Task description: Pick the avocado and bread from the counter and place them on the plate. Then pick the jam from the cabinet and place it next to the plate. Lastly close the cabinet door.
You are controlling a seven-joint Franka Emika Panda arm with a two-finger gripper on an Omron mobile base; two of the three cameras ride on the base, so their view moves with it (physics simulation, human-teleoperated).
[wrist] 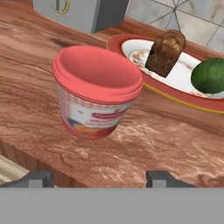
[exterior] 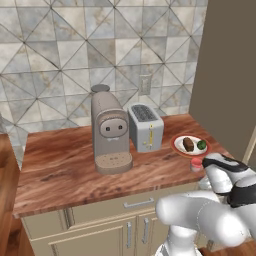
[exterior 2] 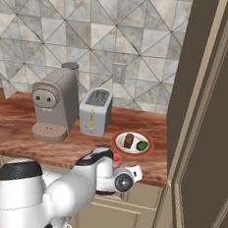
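Small red-pink jam jar (wrist: pixel 96 92) with a pink lid and a printed label stood on the reddish-brown wood-grain counter (exterior: pixel 65 165), near its front edge, just beside the round white plate with orange-red rim (wrist: pixel 131 46) but not on it; in the hand view the jar looked slightly tilted, likely from the camera angle. The brown rough-edged bread chunk (wrist: pixel 165 52) and the round dark-green avocado (wrist: pixel 211 75) both sat on the plate, bread to the left, avocado to the right, close together. White arm's two-finger gripper (wrist: pixel 97 178) sat low at the counter's front edge by the jar; the two dark fingertips (wrist: pixel 37 178) stood apart either side of the jar and clear of it, jaws open wide, holding nothing. In the left base view the jam jar (exterior: pixel 196 163) showed just in front of the plate (exterior: pixel 176 145), with the white wrist right beside it. In the right base view the jar (exterior 2: pixel 116 158) was partly hidden behind the arm, in front of the plate (exterior 2: pixel 117 137). Grey-beige coffee machine (exterior: pixel 110 132) and silver toaster (exterior: pixel 145 127) stood side by side further back on the counter, left of the plate. The tall beige cabinet door (exterior 2: pixel 209 120) stood open at the right edge, panelled outer face toward the counter.
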